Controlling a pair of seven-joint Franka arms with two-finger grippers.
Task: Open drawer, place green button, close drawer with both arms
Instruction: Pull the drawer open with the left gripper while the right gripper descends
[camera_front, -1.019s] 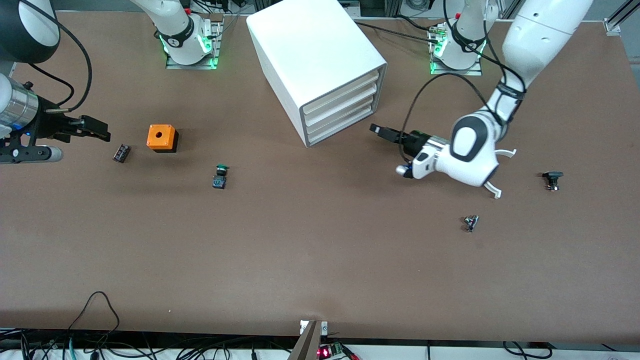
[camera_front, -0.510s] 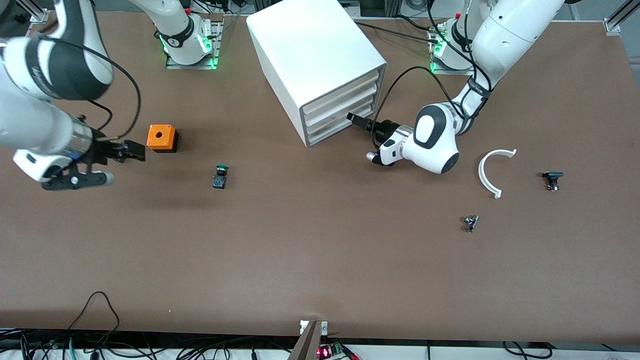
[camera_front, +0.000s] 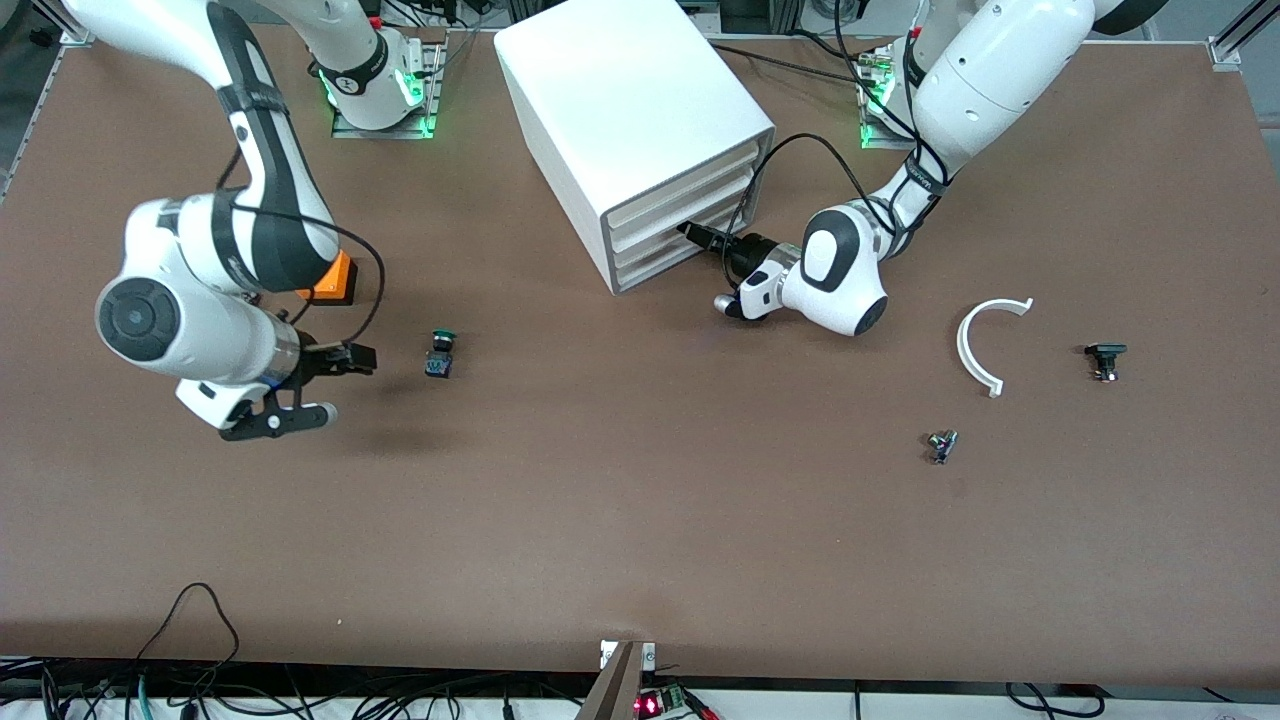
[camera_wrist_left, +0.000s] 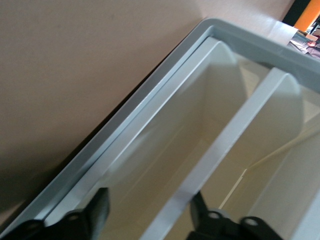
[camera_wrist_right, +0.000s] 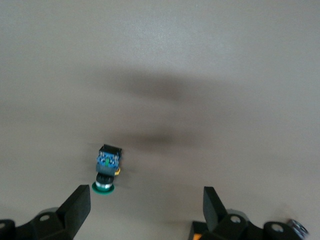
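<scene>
Front view: the left gripper (camera_front: 692, 232) was pushed against the face of the white cabinet (camera_front: 630, 120) at its lowest levels, presumably to catch the front lip of the drawer (camera_front: 655, 266) for the pull. The drawer was seen shut, flush with the three above it. Jaw state could not be read here; the fingertips were lost against the cabinet front. The right gripper (camera_front: 352, 358) was still well above the table, on its way down to the button (camera_front: 440, 354), toward the right arm's end, likely staged for the pick. The button was lying on bare table, nearer the camera than the orange box (camera_front: 334, 284), which was half hidden by the right arm.

Left wrist view: the jaws were shown set fairly wide, one finger (camera_wrist_left: 97, 212) on each side of a white drawer lip (camera_wrist_left: 225, 145). Contact could not be confirmed. Which drawer it was could not be told here; only the front view placed it low.

Right wrist view: the jaws were shown wide and empty, with the button (camera_wrist_right: 107, 169) between the fingertip lines but not yet reached, green cap toward the camera. That alignment was not visible from the front.
</scene>
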